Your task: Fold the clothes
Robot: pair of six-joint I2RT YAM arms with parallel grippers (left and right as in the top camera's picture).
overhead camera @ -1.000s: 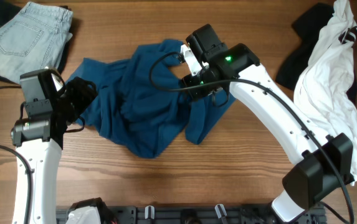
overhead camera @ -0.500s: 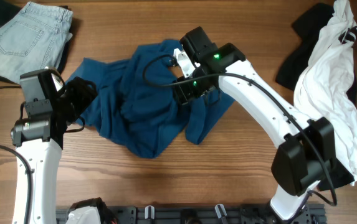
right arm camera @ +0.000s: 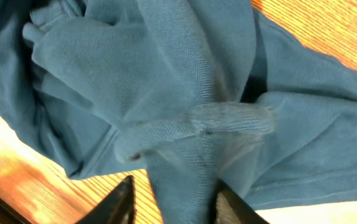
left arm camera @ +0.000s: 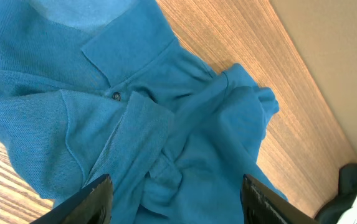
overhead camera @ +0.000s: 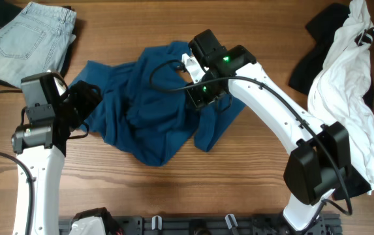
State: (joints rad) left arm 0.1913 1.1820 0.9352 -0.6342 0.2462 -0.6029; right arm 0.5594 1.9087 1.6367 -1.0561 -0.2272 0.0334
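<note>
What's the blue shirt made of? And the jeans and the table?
The blue shirt looks like soft knitted cloth, maybe cotton: matte, finely bumpy, wrinkly. The jeans look like faded pale denim, with stitched seams and a pocket. The table looks like smooth wood, or a wood-look top: brown streaky grain.

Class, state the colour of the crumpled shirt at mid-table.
Plain deep teal-blue; the soft wrinkled shirt shows best in the left wrist view.
</note>
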